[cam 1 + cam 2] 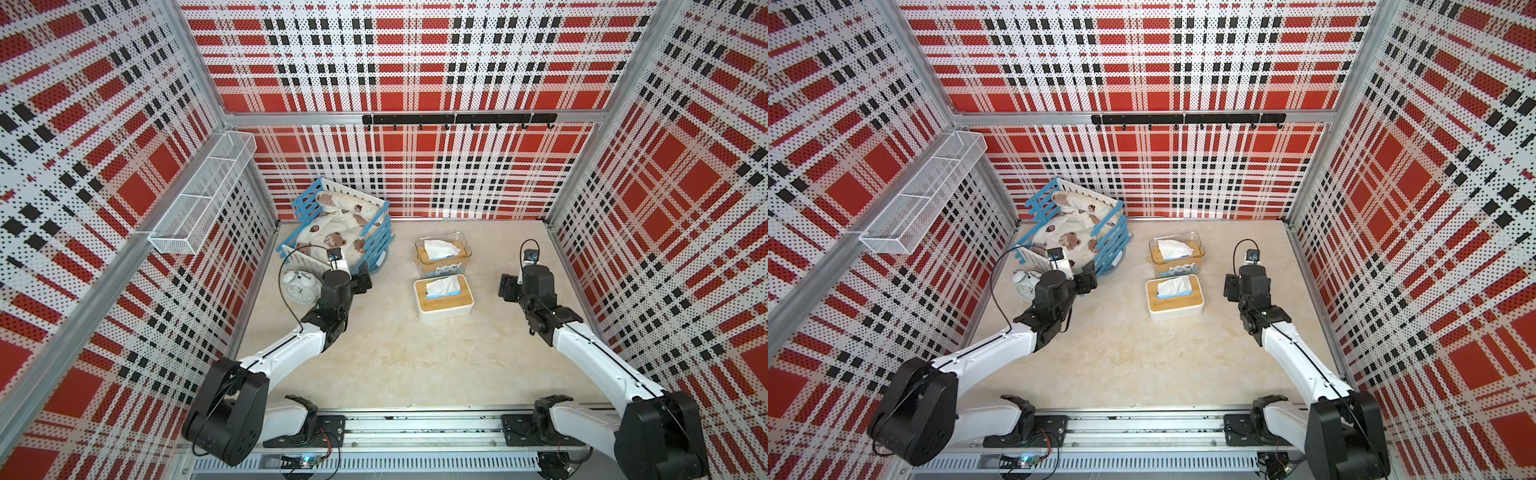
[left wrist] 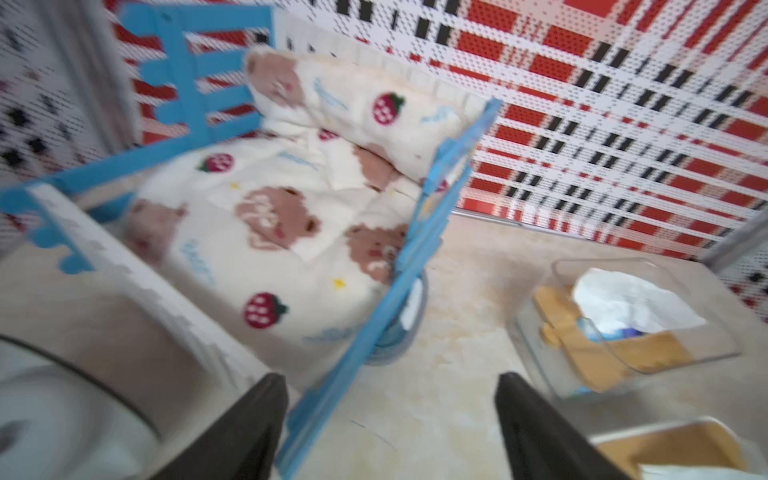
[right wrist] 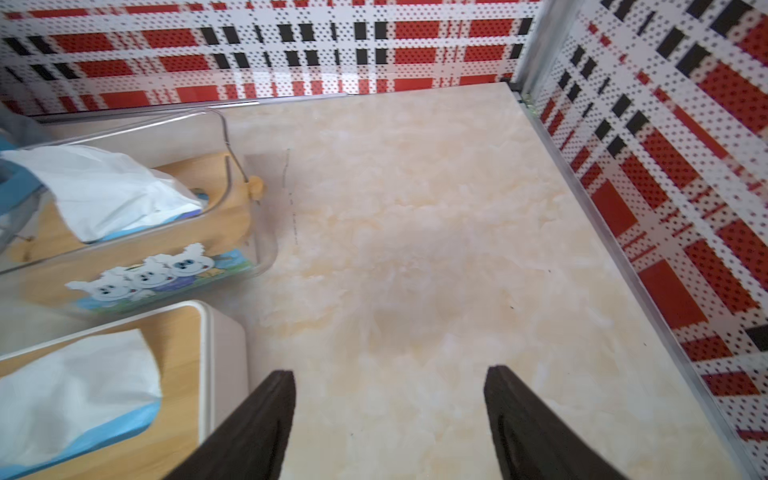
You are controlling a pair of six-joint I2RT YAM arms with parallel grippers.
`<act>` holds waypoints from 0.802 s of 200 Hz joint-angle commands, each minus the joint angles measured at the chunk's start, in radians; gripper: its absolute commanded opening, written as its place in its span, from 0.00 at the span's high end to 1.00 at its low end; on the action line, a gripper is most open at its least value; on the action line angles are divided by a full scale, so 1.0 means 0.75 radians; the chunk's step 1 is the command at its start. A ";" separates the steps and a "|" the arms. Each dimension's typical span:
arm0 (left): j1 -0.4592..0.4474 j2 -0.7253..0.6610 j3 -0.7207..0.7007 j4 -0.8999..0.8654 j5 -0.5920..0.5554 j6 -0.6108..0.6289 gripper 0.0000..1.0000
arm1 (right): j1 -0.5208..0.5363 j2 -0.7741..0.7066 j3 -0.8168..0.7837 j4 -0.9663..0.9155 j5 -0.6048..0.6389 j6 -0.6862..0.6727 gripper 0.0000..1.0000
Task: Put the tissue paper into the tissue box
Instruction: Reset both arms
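Two tissue boxes stand close together near the middle of the glossy, marble-patterned tabletop (image 1: 395,353). The farther one is a clear plastic tissue box (image 1: 441,269) with rounded corners, a strip of white cartoon animals along its front wall and a wooden panel inside. Crumpled white tissue paper (image 1: 440,249) pokes up through that panel's slot. Just in front of it sits a white tissue box (image 1: 446,307), a rounded rectangle capped by a smooth bamboo lid. A second tissue paper pack (image 1: 442,286) fills its slot, with a soft white sheet rising above a light-blue plastic edge.

The left gripper (image 2: 390,378) hovers by the near corner of a blue-and-white slatted toy crib (image 1: 376,243). Its black fingers are spread wide and clamp nothing; its wrist view is blurred. The right gripper (image 3: 390,370) hangs over bare tabletop beside the two boxes, touching neither, and its tapered fingers are likewise parted and empty.

A fluffy cream quilt (image 1: 328,239) printed with brown bears and red strawberries is bunched inside the crib. A round white alarm clock (image 1: 298,286) sits just beside the crib. A white wire-mesh basket (image 1: 208,187) hangs on the perforated plaid side wall, and a black hook rail (image 1: 457,119) runs along the back.
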 commanded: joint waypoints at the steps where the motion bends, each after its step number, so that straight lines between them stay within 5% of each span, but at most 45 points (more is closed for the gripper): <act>1: 0.064 -0.073 -0.082 0.132 -0.185 0.026 0.01 | 0.006 -0.017 -0.077 0.211 0.189 0.008 0.17; 43: 0.264 -0.125 -0.210 0.254 -0.227 0.046 0.01 | 0.007 0.009 -0.231 0.498 0.373 -0.058 0.16; 96: 0.361 -0.030 -0.364 0.569 -0.077 0.242 0.01 | 0.008 0.198 -0.620 1.524 0.258 -0.317 0.12; 123: 0.380 0.043 -0.455 0.838 -0.006 0.285 0.01 | 0.009 0.275 -0.602 1.569 0.204 -0.352 0.12; 160: 0.382 0.196 -0.401 0.879 0.057 0.333 0.01 | 0.010 0.385 -0.571 1.693 0.180 -0.417 0.11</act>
